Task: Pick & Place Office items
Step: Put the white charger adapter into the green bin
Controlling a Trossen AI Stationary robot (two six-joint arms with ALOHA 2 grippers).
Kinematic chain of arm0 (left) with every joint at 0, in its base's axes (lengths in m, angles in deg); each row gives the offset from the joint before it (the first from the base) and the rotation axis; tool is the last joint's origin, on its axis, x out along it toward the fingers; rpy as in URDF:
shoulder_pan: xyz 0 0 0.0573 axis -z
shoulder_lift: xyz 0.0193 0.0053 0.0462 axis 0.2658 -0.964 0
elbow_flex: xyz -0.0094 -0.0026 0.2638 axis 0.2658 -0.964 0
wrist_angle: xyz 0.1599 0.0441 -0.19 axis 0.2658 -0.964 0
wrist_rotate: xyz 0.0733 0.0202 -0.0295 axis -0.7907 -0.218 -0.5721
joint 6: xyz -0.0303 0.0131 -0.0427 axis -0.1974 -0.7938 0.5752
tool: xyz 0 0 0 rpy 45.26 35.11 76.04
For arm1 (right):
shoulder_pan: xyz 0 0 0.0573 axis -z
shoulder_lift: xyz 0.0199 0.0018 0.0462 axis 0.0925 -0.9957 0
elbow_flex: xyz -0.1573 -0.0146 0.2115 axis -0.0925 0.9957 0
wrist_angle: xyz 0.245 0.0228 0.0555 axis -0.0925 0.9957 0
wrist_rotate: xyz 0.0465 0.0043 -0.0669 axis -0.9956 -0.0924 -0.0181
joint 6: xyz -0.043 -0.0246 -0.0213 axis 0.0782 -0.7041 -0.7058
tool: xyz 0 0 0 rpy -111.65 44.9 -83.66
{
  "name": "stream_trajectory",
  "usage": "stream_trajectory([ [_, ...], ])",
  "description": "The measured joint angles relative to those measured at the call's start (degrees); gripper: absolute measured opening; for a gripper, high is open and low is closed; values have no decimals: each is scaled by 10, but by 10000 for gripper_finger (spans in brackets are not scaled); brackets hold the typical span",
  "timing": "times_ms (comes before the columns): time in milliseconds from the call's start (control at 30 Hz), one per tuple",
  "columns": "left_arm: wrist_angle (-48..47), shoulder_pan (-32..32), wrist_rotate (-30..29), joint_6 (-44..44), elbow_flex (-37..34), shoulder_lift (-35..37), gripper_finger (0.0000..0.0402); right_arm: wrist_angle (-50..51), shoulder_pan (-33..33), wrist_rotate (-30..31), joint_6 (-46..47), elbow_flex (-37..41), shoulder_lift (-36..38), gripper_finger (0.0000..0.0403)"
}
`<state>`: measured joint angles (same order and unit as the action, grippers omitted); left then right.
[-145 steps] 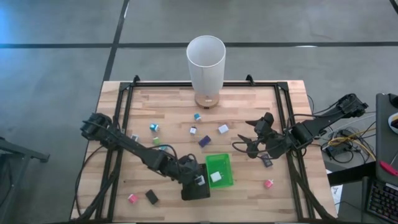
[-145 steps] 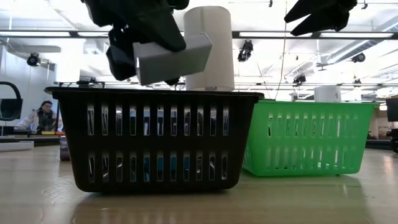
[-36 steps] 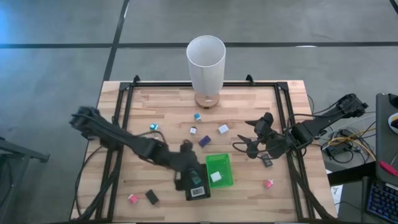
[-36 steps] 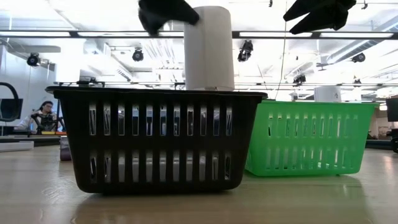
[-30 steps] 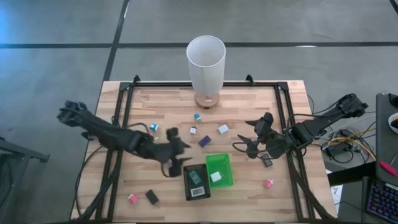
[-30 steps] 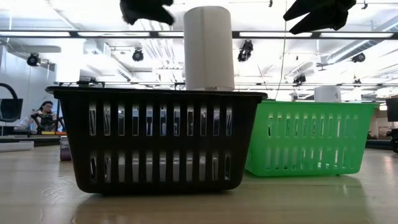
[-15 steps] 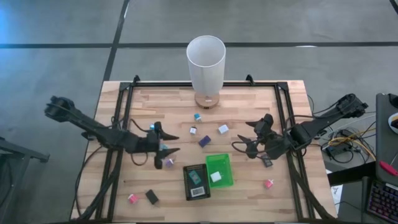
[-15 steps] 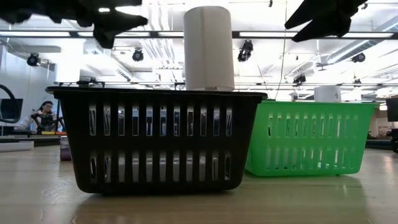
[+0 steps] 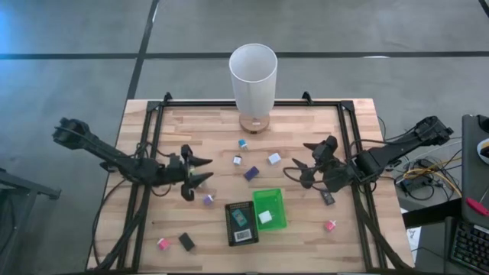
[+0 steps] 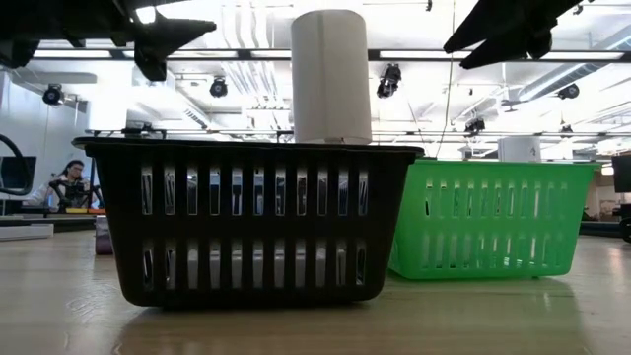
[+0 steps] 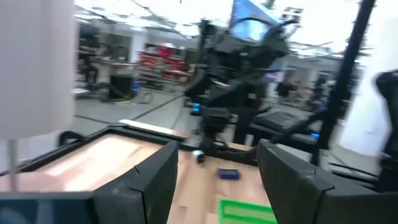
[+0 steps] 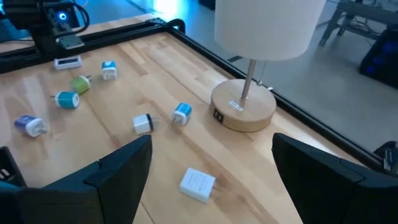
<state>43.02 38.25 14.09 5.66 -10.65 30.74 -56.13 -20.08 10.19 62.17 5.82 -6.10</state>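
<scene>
Small office items lie scattered on the wooden table: a white block [image 9: 274, 158], a blue clip [image 9: 242, 143], a purple block [image 9: 250, 173], a purple-white piece [image 9: 207, 199], and pink [image 9: 162, 244] and black [image 9: 186, 241] pieces near the front left. The black tray [image 9: 241, 222] holds a teal and a white piece. The green tray [image 9: 270, 208] holds a white block [image 9: 265, 217]. My left gripper [image 9: 202, 170] hovers open and empty left of the trays, pointing level to the right. My right gripper [image 9: 300, 164] hovers open and empty right of centre.
A tall white cylinder [image 9: 253, 72] on a round wooden base [image 12: 244, 106] stands at the far middle. A dark block [image 9: 328, 198] and a pink piece [image 9: 330, 225] lie at the right. Black rails [image 9: 150, 145] frame the table. A person [image 10: 69, 182] sits in the room behind.
My left gripper has drawn back from beside the black tray toward the table's left and far side and has tipped up from pointing downward to about level. It has opened wider and is now empty.
</scene>
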Motion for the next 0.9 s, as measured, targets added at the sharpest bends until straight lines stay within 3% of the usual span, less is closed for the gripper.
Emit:
stream_trajectory([
  [167, 0, 0, -31, 2, 0, 0, 225, -9, -1, -3, 0, 1, 0, 325],
  [467, 4, 0, -33, -16, 0, 1, 225, -12, -1, -4, 0, 1, 0, 325],
  [633, 13, -2, -40, 38, 1, 4, 225, -13, -1, -4, 0, 1, 0, 325],
  [900, 3, -2, -161, 50, 1, 13, 225, -13, -1, -19, 4, 3, 0, 325],
])
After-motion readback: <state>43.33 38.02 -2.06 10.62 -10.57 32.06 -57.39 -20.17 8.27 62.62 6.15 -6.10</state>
